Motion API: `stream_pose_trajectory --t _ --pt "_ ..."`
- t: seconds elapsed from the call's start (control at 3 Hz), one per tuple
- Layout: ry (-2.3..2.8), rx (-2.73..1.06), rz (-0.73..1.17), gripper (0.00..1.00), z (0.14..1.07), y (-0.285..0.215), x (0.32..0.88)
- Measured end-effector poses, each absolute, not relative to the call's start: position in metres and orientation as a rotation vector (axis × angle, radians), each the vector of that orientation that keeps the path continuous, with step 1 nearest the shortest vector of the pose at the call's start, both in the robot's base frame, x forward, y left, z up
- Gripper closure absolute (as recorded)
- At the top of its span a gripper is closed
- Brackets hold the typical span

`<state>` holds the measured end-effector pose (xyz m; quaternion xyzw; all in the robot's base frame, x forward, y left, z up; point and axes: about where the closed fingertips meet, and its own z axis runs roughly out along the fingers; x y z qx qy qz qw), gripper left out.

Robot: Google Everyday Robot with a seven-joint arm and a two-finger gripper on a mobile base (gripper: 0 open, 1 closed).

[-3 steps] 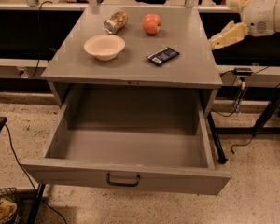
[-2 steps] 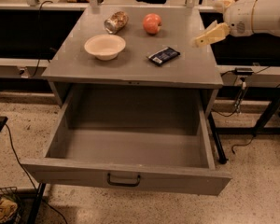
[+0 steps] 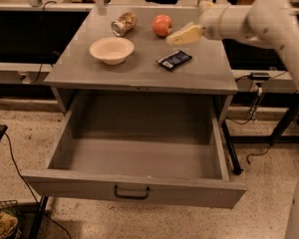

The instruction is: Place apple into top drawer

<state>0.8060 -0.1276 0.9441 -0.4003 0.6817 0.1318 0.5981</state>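
The apple (image 3: 162, 25) is red-orange and sits on the grey cabinet top (image 3: 139, 68) near the back, right of centre. My gripper (image 3: 182, 35) reaches in from the right on a white arm and hovers just right of the apple, a little above the top, apart from it. The top drawer (image 3: 134, 188) is pulled wide open below and holds nothing; its dark handle (image 3: 131, 193) is centred on the front panel.
A brownish can (image 3: 123, 24) lies on its side left of the apple. A cream bowl (image 3: 111, 50) stands in front of the can. A dark snack packet (image 3: 174, 60) lies right of the bowl. Cables and table legs stand to the right on the floor.
My arm has swung left across the cabinet top, bringing the gripper from beyond the right edge to just beside the apple. The objects have not moved.
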Motion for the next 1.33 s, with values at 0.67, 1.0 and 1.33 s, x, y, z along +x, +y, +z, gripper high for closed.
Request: stream_pose_trajectory --t 0.67,1.0,1.33 --pt "1.594 -0.883 0.295 0.0 0.926 -0.122 0.818" --pt "1.604 -0.861 0.331 0.0 0.914 -0.109 0.828" --pt "1.609 -0.815 0.319 0.0 0.898 -0.084 0.859"
